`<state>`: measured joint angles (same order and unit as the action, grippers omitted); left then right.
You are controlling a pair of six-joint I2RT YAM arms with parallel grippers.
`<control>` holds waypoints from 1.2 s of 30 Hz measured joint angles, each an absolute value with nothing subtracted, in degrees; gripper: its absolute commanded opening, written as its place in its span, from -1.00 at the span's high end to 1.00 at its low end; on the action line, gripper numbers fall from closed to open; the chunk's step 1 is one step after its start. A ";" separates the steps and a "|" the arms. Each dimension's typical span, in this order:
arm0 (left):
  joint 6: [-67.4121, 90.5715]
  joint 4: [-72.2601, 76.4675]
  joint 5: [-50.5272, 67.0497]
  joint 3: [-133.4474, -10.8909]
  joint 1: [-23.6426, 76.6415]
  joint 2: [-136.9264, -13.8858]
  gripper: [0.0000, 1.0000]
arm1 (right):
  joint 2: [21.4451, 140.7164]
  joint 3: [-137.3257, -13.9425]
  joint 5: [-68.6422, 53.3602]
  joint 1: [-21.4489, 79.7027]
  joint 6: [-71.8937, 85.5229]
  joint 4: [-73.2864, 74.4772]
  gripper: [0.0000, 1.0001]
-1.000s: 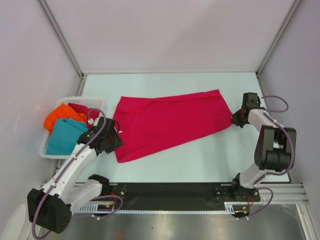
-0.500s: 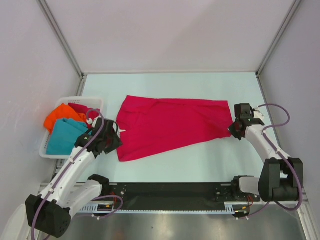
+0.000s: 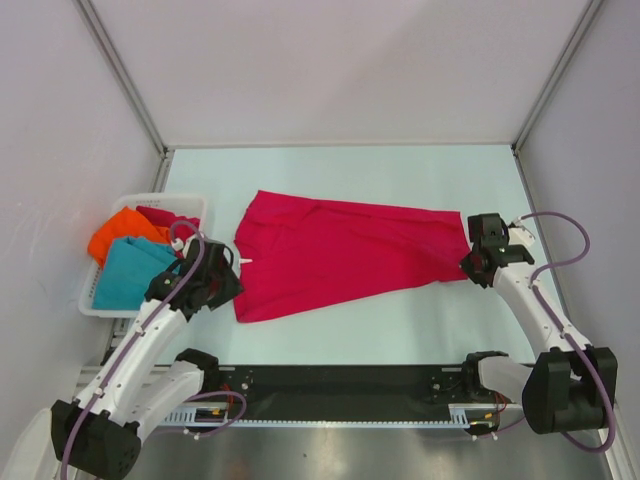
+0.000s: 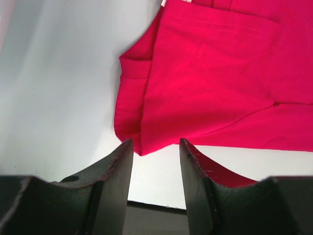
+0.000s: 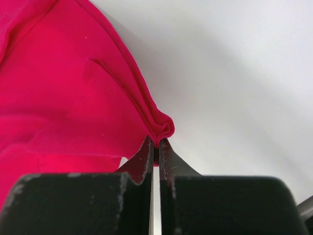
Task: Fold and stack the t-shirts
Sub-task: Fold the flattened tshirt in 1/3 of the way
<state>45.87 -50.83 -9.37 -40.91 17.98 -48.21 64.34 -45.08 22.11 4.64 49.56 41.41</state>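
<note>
1. Top view: red shirt (image 3: 340,255) lay spread across the centre of the table (image 3: 400,320), its long axis running left to right. Left gripper (image 3: 228,272) sat at the shirt's lower-left edge, right gripper (image 3: 470,262) at its right tip. Orange shirt (image 3: 118,232) and teal shirt (image 3: 128,272) lay in the basket (image 3: 150,200) at far left.
2. Left wrist: fingers (image 4: 117,166) stood apart, gripping nothing. The red shirt's lower corner lay flat just ahead, between them.
3. Right wrist: jaws pinched together on a bunched fold of the red shirt's edge, bottom centre of frame.
</note>
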 measured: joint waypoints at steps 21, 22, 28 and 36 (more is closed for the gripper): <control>45.19 -38.24 -2.52 -30.59 18.06 -65.06 0.05 | 67.31 -47.75 21.08 2.37 46.89 41.36 1.00; 45.21 -38.02 -2.57 -30.57 18.13 -65.32 0.06 | 67.40 -47.75 20.91 2.20 46.76 41.34 1.00; 45.58 -37.69 -2.85 -30.57 18.59 -65.52 0.29 | 67.72 -47.75 19.59 0.97 45.69 41.17 1.00; 47.16 -35.27 -2.55 -29.43 19.00 -65.04 1.00 | 67.55 -47.97 18.28 -1.32 44.01 41.08 1.00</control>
